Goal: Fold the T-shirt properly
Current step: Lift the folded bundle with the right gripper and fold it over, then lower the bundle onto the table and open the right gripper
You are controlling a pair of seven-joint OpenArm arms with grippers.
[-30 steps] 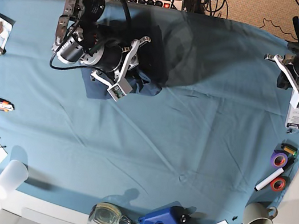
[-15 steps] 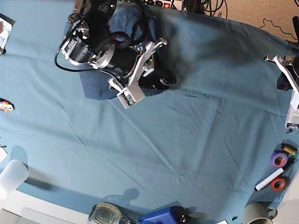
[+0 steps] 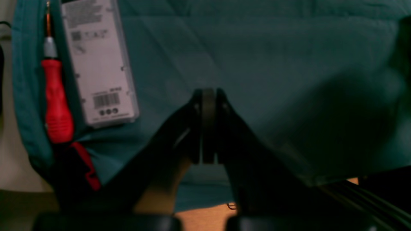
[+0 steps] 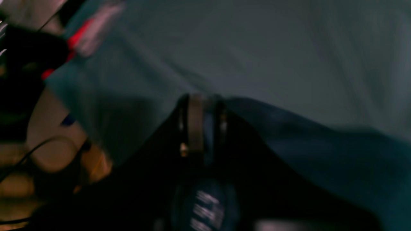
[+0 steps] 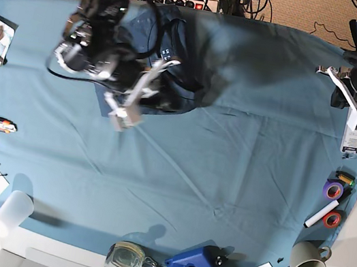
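Since earlier: right arm swung back left over the shirt — its end effector now nearly pressed together, navy cloth below the fingers | shirt: bunched at the worktop's far-left, under that arm | left end effector: pressed together, empty, beside a red screwdriver

Mid table cloth bare, free to pass; T-shirt heaped far side; tape rolls, mug crowd edge.
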